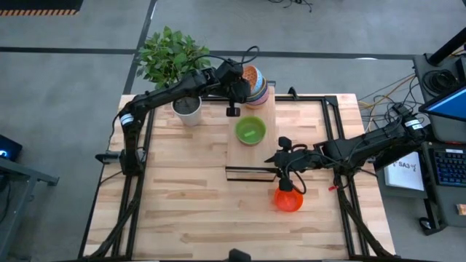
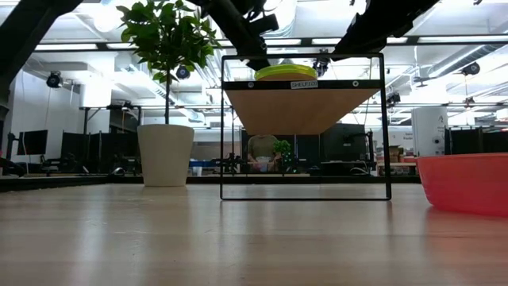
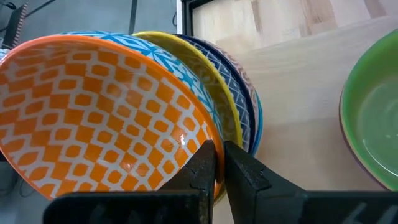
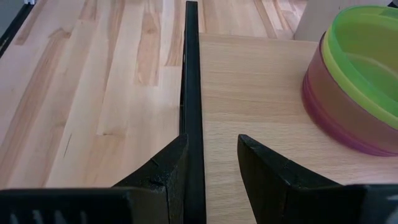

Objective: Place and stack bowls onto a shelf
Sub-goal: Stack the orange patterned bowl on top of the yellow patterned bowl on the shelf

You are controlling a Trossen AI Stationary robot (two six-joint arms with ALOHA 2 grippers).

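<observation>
On the far end of the pale wooden shelf (image 1: 247,149) stands a stack of bowls (image 1: 256,86): an orange-white patterned bowl (image 3: 93,112) on top, then light blue, yellow and blue-white ones. My left gripper (image 3: 217,165) is shut at that top bowl. A second stack with a green bowl on top (image 1: 250,131) (image 4: 367,56) sits mid-shelf, over an amber and a purple bowl. A red bowl (image 1: 288,199) (image 2: 468,183) rests on the table. My right gripper (image 4: 211,162) is open at the shelf's near end, by its dark frame (image 4: 191,74), right of the shelf. My left gripper pinches the orange-white bowl's rim (image 3: 208,134), one finger (image 3: 202,165) on the inner side and one (image 3: 245,171) on the outer. The bowl lies tilted in the stack, nested in the light blue bowl beneath it.
A white plant pot (image 1: 188,110) (image 2: 165,155) with a leafy plant stands on the table's far left, beside the left arm. Bare tabletop (image 1: 175,196) spreads left of and nearer than the shelf. Monitors and cables lie beyond the right edge.
</observation>
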